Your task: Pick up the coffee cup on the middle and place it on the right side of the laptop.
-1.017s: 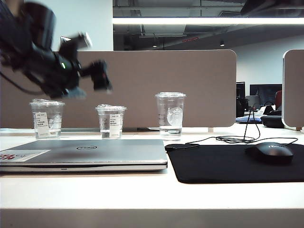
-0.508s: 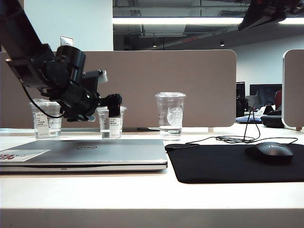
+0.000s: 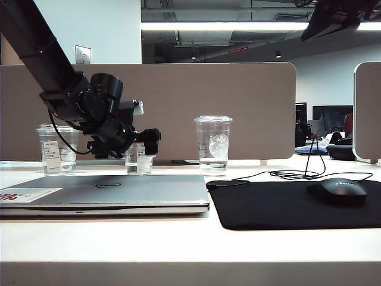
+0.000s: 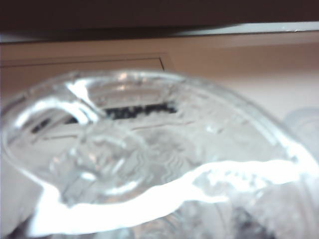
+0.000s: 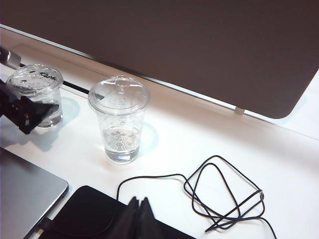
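Exterior view, nearest first: the silver Dell laptop (image 3: 107,193) lies closed on the tabletop (image 3: 178,244), black mouse pad (image 3: 286,205) beside it. Behind it stands the coffee cup (image 3: 140,158), short, clear, lidded, white label. The left tool (image 3: 152,143), high a second ago, has come down level with the cup, jaws spread, gripping nothing. The right tool (image 5: 140,211), fingertips together, hangs high above the mouse pad's edge.
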`<state>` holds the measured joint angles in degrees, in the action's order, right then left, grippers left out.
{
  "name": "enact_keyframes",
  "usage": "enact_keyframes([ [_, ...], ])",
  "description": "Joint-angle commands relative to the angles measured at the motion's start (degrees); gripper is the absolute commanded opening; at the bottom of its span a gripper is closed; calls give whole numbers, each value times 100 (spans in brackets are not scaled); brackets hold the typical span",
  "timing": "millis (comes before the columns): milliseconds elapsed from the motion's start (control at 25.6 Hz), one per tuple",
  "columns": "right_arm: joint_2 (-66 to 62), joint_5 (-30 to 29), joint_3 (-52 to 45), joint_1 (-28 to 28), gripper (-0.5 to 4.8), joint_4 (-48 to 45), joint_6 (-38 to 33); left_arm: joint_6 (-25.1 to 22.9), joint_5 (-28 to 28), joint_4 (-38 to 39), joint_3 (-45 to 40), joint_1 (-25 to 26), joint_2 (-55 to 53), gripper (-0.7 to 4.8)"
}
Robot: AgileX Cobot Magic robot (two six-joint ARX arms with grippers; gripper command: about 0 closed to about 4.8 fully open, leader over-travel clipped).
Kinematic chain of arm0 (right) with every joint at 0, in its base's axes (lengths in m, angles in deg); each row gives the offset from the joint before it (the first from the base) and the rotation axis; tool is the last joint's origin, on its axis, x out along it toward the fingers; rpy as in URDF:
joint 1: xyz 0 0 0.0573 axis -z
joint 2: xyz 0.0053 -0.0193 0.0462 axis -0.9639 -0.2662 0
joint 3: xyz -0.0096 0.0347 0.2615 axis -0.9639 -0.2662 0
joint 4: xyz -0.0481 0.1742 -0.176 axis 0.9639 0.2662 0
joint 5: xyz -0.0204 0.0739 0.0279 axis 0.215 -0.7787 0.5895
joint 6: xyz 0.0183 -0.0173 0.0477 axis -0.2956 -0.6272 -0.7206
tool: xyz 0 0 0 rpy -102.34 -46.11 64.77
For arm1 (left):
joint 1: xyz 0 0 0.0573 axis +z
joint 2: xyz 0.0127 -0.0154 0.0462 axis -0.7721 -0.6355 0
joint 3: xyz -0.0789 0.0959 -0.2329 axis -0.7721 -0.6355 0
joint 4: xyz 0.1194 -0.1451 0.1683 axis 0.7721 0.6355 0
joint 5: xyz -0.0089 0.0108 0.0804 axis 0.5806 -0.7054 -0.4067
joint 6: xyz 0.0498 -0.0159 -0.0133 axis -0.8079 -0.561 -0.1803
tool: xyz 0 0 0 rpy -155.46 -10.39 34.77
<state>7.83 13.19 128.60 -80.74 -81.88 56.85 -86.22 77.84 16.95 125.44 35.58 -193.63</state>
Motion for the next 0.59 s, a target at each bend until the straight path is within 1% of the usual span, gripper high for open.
enact_keyframes([
  [39,26,7,46,2,-5,-101,9,-22,-59,52,46,-11,-17,479],
  [117,26,7,46,2,-5,-103,9,-24,-46,74,46,-11,-15,479],
  [156,26,9,46,2,-5,-101,9,-24,-48,72,46,-11,-15,427],
  [196,26,9,46,2,-5,-103,9,-26,-48,70,46,-11,-15,410],
  [274,26,9,46,2,-5,-101,9,-26,-48,70,46,-11,-15,410],
  [430,26,15,46,2,-5,-96,9,-46,-48,61,46,-11,-15,339],
  [587,26,138,46,2,-5,-77,9,-195,-48,61,46,-11,-15,273],
])
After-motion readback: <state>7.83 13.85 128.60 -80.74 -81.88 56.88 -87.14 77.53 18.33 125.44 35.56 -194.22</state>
